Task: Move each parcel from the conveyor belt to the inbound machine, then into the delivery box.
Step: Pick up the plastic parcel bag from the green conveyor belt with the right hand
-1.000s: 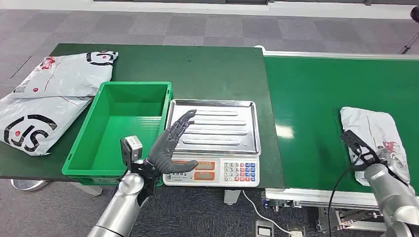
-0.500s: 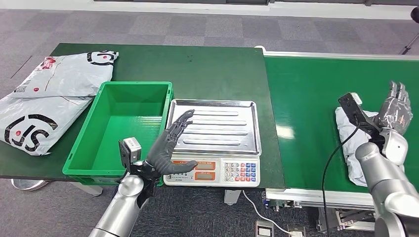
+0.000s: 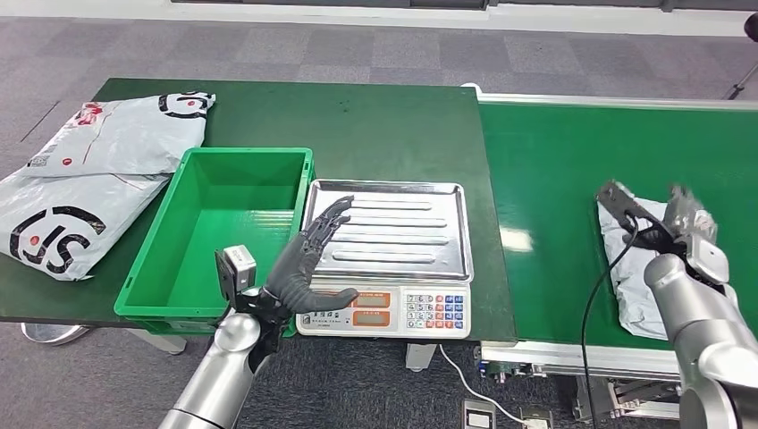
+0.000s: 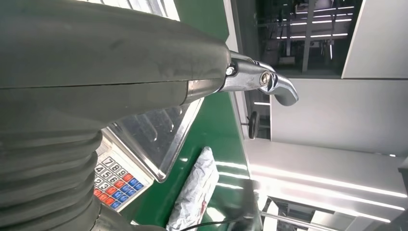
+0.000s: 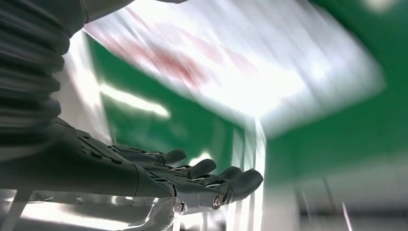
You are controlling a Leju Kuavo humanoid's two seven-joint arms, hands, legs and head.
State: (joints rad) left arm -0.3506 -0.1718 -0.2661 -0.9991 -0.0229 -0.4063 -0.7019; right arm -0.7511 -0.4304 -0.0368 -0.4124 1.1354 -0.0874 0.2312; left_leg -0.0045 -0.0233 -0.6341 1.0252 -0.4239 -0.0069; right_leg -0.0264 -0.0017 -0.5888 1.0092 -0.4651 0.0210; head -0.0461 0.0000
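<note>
Grey-white poly-mailer parcel lies flat on green conveyor belt, near its front-right part, w/ red print on its wrapper; also seen in left wrist view past the scale. Right robot hand is over the parcel's upper right part, wrist camera bracket just beside it; in right wrist view its dark fingers lie stretched out side by side, nothing between them, parcel a blurred white-red patch beyond. Can't tell if the hand touches the wrapper. Left robot hand hovers at the front-left corner of the electronic scale, fingers spread and extended over the steel tray, thumb out toward the display, holding nothing. Scale sits on dark green counter, keypad and red displays facing the robot, just left of the belt. Green plastic crate stands touching or just beside the scale's left side. Two large white courier bags w/ black-red logos lie at counter's left end, one overlapping the other, lower one hanging over the edge.
</note>
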